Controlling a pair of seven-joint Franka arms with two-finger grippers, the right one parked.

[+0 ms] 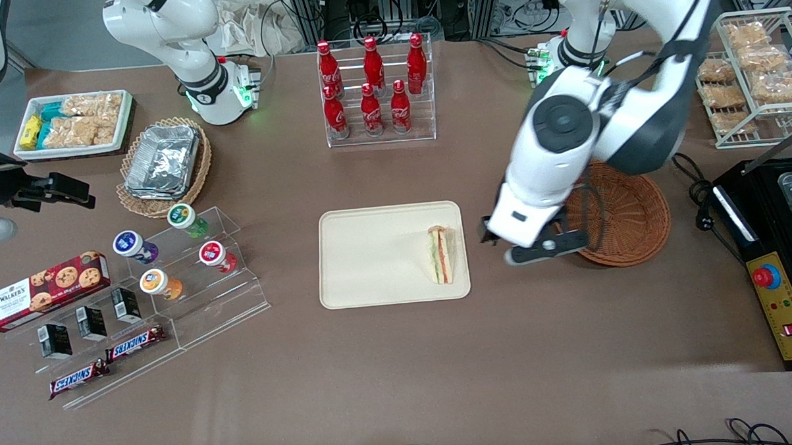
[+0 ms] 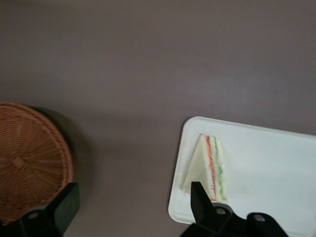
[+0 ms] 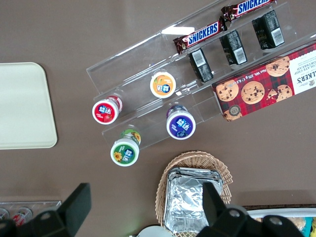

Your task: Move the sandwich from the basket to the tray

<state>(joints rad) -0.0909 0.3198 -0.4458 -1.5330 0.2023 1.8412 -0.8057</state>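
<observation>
The triangular sandwich [image 1: 440, 255] [image 2: 210, 165] lies on the cream tray [image 1: 371, 256] [image 2: 266, 163], at the tray's end nearest the basket. The reddish-brown wicker basket [image 1: 626, 221] [image 2: 29, 158] sits on the table beside the tray, toward the working arm's end, and shows nothing inside where it is visible. My gripper [image 1: 516, 242] [image 2: 133, 197] hovers over the bare table between tray and basket. It is open, with nothing between its fingers. The arm hides part of the basket in the front view.
A rack of red cola bottles [image 1: 375, 91] stands farther from the front camera than the tray. Toward the parked arm's end are a tan basket of foil containers [image 1: 163, 161], an acrylic stand with cups [image 1: 187, 269] and a cookie box [image 1: 46, 291]. A wire snack rack [image 1: 753, 72] and a black machine [image 1: 779, 248] flank the basket.
</observation>
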